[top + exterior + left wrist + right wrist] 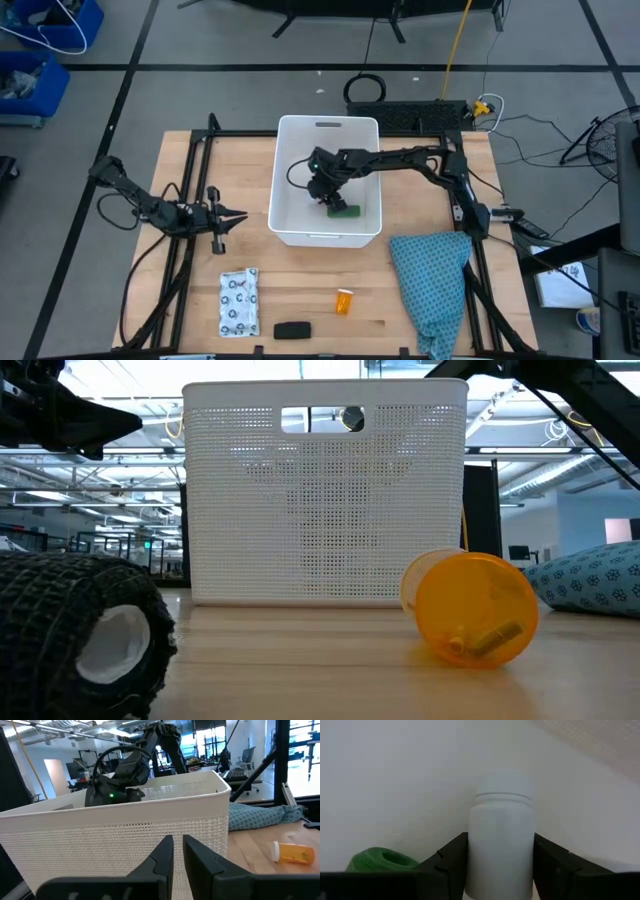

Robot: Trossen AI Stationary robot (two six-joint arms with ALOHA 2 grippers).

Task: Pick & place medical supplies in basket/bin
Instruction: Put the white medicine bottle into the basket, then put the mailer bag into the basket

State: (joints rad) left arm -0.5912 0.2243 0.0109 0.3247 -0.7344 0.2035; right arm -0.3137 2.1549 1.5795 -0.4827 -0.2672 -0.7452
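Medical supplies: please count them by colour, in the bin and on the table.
White: 2, the bottle held in the bin, the packet
Green: 1, the roll
Orange: 1, the vial
Black: 1, the black roll
Total: 5

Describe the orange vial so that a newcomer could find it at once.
Start at the white bin in the middle of the wooden table. Go toward the front edge: the orange vial lies on its side between the white dotted packet and teal cloth, the only see-through orange item.
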